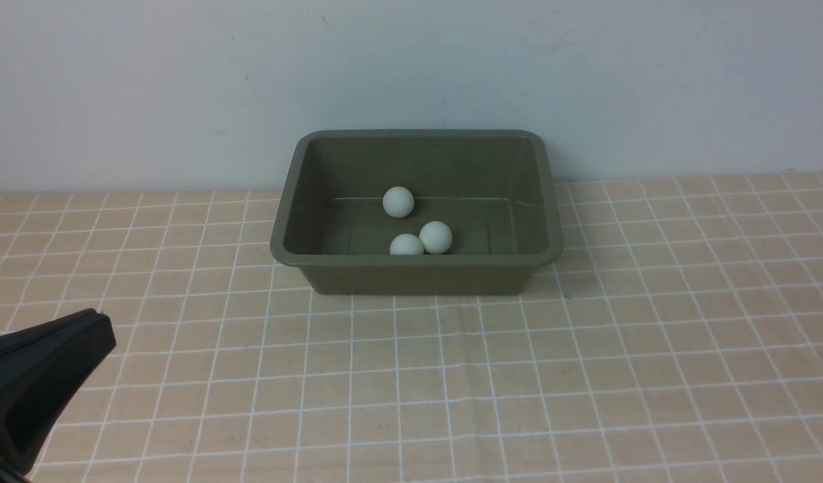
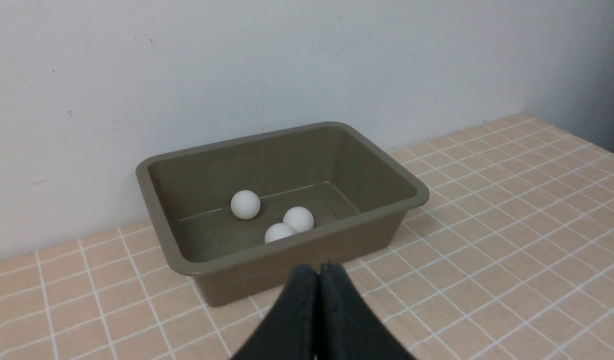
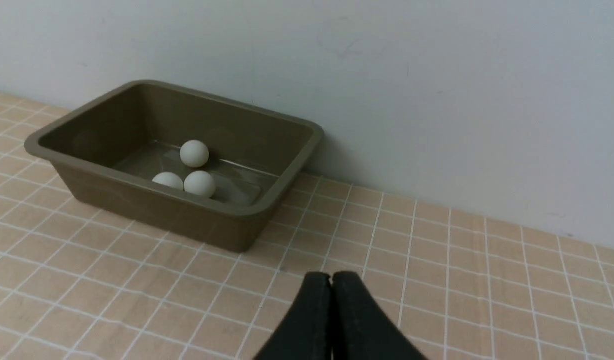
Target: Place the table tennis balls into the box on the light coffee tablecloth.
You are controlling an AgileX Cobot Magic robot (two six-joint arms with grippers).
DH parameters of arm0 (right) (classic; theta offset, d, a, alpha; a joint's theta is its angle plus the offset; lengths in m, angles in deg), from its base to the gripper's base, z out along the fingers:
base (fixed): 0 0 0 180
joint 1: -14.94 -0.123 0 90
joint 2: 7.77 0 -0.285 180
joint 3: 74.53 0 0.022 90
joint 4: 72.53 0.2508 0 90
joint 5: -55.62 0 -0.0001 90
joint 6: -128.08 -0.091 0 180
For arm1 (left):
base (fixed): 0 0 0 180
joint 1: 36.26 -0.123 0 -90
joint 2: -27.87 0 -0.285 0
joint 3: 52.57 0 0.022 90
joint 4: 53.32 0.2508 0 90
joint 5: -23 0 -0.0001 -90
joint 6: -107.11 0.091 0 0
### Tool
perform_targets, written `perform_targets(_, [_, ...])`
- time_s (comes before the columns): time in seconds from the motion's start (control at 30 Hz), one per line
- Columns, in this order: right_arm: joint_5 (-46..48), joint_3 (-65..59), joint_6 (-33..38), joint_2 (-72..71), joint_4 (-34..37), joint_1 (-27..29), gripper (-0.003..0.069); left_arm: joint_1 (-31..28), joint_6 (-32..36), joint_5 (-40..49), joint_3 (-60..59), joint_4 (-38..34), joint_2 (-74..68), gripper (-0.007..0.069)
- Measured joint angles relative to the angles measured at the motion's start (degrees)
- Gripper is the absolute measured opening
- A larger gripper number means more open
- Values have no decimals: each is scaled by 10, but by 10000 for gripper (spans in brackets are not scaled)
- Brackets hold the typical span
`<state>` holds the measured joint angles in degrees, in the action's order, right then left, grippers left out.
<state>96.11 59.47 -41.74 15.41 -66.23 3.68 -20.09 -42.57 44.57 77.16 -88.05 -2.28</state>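
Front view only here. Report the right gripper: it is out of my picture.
Observer: The right gripper is shut and empty, above the tablecloth, facing the box.
Operator: Confirm the left gripper's jaws. I see just its side.
Observer: The left gripper is shut too, nothing held, aimed at the box's near wall.
Operator: Check for a fourth ball.
Observer: Both wrist views show only three table tennis balls, all inside the box, and none on the cloth they cover.
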Motion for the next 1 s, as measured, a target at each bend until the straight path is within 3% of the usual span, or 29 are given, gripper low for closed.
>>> perform_targets(0.23, [29,-1,0,0,0,0,-18,-4,70,4,-14,68,10,-69])
perform_targets(0.33, [32,-1,0,0,0,0,-18,-43,88,8,-52,92,44,-69])
perform_targets(0.5, [34,-1,0,0,0,0,-18,-128,93,12,-142,97,126,-69])
perform_targets(0.63, [35,-1,0,0,0,0,-18,-163,93,18,-193,97,187,-69])
perform_targets(1.0, [44,-1,0,0,0,0,-18,-183,61,16,-241,97,230,-69])
